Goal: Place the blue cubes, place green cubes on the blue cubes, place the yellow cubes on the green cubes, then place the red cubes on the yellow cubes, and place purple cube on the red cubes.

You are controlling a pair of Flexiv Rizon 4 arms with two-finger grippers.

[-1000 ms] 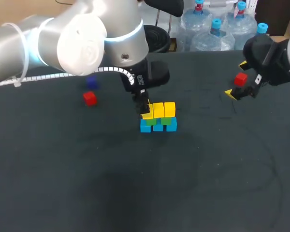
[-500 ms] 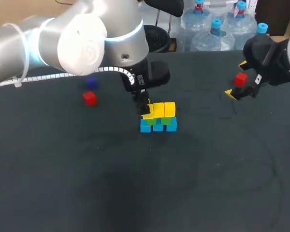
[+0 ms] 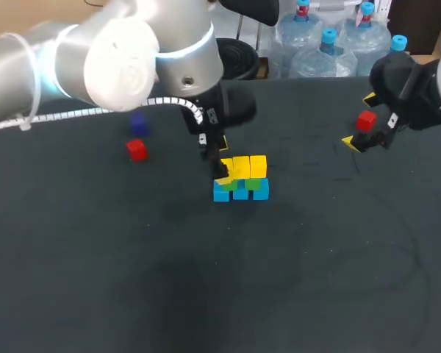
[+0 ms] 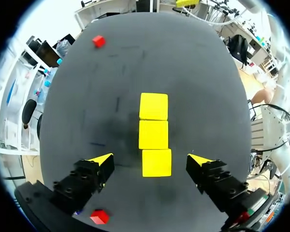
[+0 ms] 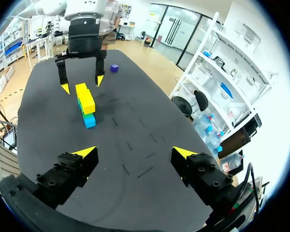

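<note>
My left gripper (image 4: pixel 151 159) hangs over the stack, fingers spread either side of the nearest yellow cube (image 4: pixel 157 163) and touching neither face. I judge this cube already seated, completing the yellow row on the green cubes (image 3: pixel 251 183) and blue cubes (image 3: pixel 240 193). My right gripper (image 5: pixel 134 152) is spread and empty near a red cube (image 3: pixel 366 120), probably the next pick. The cubes are smooth and square-edged. The table (image 3: pixel 316 279) is dark and matte.

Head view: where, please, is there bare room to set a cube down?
The near half of the table, in front of the cube stack, is bare; so is the stretch between the stack and the right gripper. It is crowded at the stack, under the left gripper, and around the red cube and purple cube nearby.
</note>
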